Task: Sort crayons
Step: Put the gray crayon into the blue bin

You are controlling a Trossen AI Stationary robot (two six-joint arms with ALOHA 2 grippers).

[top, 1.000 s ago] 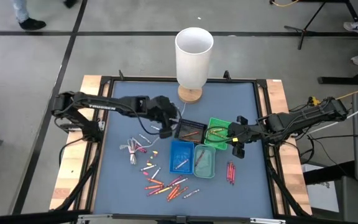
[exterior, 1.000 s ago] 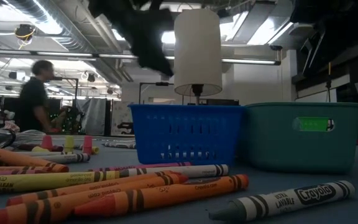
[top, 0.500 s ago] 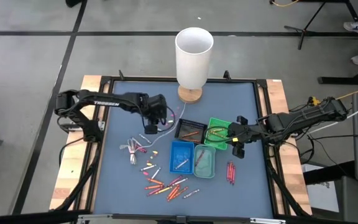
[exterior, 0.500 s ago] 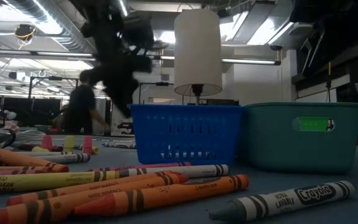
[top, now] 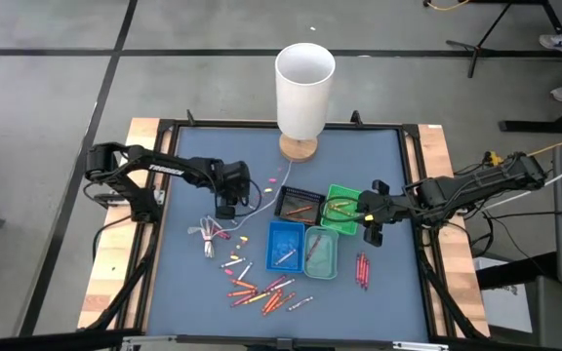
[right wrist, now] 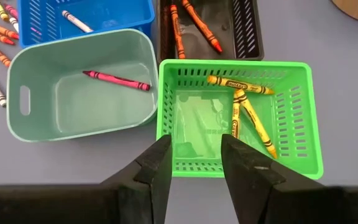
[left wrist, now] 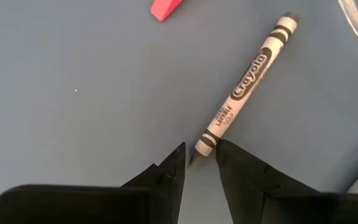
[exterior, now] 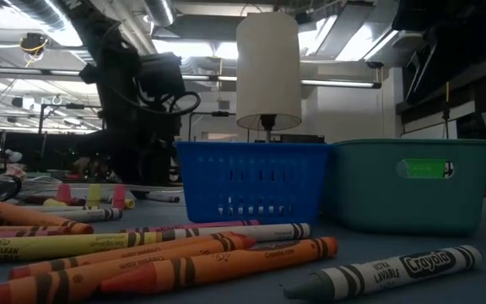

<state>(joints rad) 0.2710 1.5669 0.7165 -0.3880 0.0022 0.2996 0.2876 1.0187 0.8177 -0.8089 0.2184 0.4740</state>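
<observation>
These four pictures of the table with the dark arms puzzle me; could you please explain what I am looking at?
It is a robot with two dark arms at a blue-topped table, sorting crayons by colour. One picture looks straight down, one looks level across the table, and two come from cameras on the arms' wrists.

In the middle stand four small trays: black, green, blue and teal. Loose crayons lie near the front edge. A white lamp stands at the back.

The left gripper is over a grey crayon lying on the table, its fingers slightly apart at the crayon's tip. The right gripper hovers open above the green tray, which has yellow crayons in it. Neither one holds anything.
</observation>
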